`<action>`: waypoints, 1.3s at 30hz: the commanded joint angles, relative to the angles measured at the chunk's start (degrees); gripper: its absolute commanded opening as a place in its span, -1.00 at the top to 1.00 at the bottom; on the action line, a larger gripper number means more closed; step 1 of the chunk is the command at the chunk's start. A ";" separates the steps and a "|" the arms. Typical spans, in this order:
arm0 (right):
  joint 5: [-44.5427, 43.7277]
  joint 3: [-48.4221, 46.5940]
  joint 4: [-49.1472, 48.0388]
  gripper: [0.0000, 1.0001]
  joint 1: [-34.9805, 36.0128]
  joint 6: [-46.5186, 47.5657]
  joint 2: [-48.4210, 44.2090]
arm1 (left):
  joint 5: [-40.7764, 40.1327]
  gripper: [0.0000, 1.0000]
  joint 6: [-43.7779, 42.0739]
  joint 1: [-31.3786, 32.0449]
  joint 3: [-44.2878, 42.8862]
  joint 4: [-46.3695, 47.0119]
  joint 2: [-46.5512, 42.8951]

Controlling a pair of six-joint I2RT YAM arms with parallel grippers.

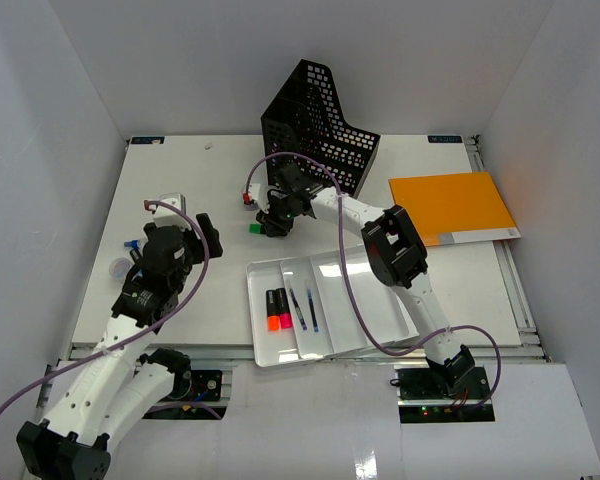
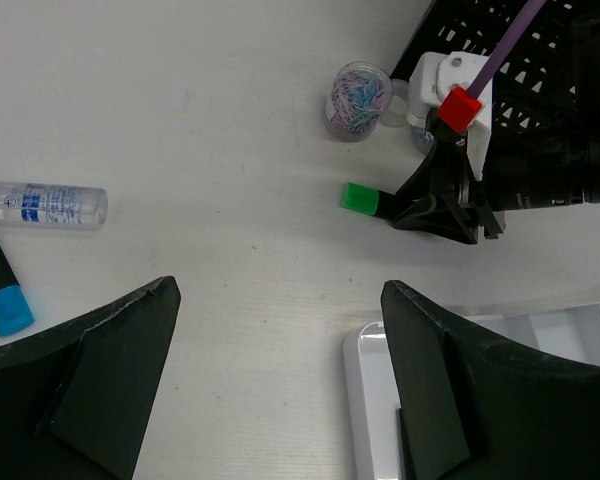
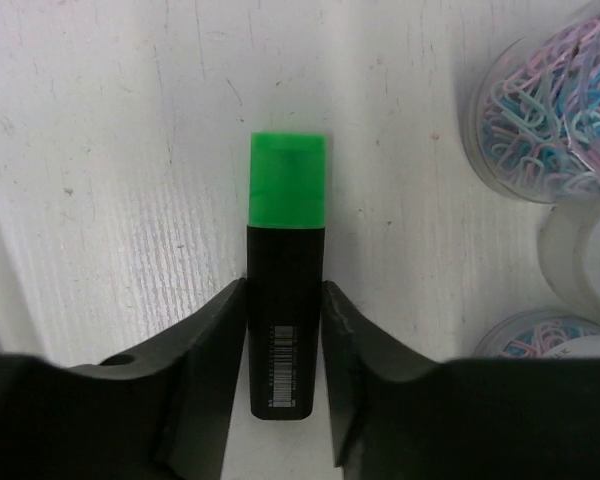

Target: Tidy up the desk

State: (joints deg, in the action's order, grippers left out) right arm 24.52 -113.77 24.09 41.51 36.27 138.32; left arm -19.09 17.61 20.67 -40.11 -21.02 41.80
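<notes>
Right pincer [image 3: 285, 300] is clenched on the green highlighter [image 3: 287, 270]: the wrist view shows both pads tight against the black barrel, with the green cap pointing away from the palm. That marker lies flat on the tabletop [image 1: 180, 290] just beyond the far-left corner of the white tray [image 1: 265, 350]. I judge the step in hand to be the pick of this highlighter, grip made and lift not yet begun.

Next I would raise it straight up and carry it towards the near-left of the tray. It should go down in the tray's left compartment beside the orange highlighter [image 1: 270, 308] and the pink highlighter [image 1: 284, 308], clear of the two pens [image 1: 303, 306] one slot over.

Beyond the tray's far edge stands the black mesh file holder [image 1: 320, 120]. Right of the tray and a little farther back lies the orange folder [image 1: 450, 205].

Left pincer [image 2: 278, 290] hangs left of the tray with its jaws spread wide and nothing between them. Farther left of the tray lie a small clear bottle [image 2: 45, 203] and a blue-capped marker [image 2: 5, 300]. A jar of coloured paper clips [image 3: 550, 110] sits near the green highlighter, on the tray's far side.

For writing, I can see only a barcode with tiny digits on the green highlighter's barrel and blue print on the bottle. Both are too small to read.
</notes>
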 commanded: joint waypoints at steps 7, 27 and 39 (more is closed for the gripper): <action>5.97 6.66 0.02 0.85 0.06 3.03 -7.63 | -2.21 -0.86 0.16 -0.45 0.03 0.18 1.67; 5.79 39.03 22.11 0.85 12.49 70.53 -40.34 | 5.52 -0.86 19.86 -0.54 -0.25 -12.97 -6.88; -3.97 38.87 15.88 0.79 24.03 74.27 -36.06 | 4.87 -0.88 25.39 -0.54 -0.68 -17.97 -3.63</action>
State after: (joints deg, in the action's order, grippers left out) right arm 24.74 -74.83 43.17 62.88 107.26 100.83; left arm -14.35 39.78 20.40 -39.83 -35.82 36.24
